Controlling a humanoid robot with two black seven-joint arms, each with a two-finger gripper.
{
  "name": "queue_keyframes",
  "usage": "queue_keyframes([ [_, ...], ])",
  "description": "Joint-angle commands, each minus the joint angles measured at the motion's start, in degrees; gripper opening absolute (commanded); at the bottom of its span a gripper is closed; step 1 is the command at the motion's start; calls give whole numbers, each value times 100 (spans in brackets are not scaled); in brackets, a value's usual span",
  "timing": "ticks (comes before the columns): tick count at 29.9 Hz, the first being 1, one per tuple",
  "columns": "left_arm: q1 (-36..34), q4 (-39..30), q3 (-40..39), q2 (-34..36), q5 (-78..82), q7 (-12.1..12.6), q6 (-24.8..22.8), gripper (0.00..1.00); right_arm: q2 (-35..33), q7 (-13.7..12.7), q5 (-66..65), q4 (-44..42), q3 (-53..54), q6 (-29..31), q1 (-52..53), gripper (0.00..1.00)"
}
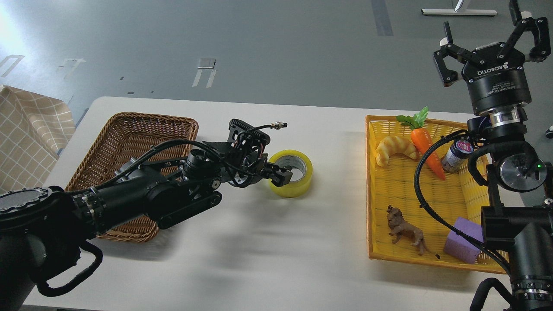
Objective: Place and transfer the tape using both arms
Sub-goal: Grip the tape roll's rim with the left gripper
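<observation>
looks like a robotics lab or test hall, not anyone's home. the floor (276, 47) is plain grey, wide open, with strips of tape stuck on it like position markers, and a white stand base (459, 12) sits at the far right edge. the white table (268, 242) holds a staged set of props: a brown wicker basket (129, 129) by its left edge, and a yellow tray (389, 190) by the right edge with a toy lion (404, 229), fake carrot (425, 144), croissant (395, 149) and purple foam cube (464, 239).
</observation>
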Motion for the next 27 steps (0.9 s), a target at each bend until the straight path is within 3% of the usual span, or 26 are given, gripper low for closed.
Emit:
queue_keyframes([
  [1,-3,11,0,0,-1,4,-15,53,0,-1,0,0,2,0,-9,100],
  [6,-3,46,0,0,-10,-13,-50,43,0,8,0,9,2,0,-17,100],
  [7,5,81,0,0,-1,-13,-41,35,0,8,0,17,2,-9,-17,100],
  [16,14,90,9,26,-1,-31,-85,0,0,17,0,9,2,0,-53,100],
  [27,-240,38,9,140,25,-101,-94,0,0,8,0,9,-7,0,-61,100],
])
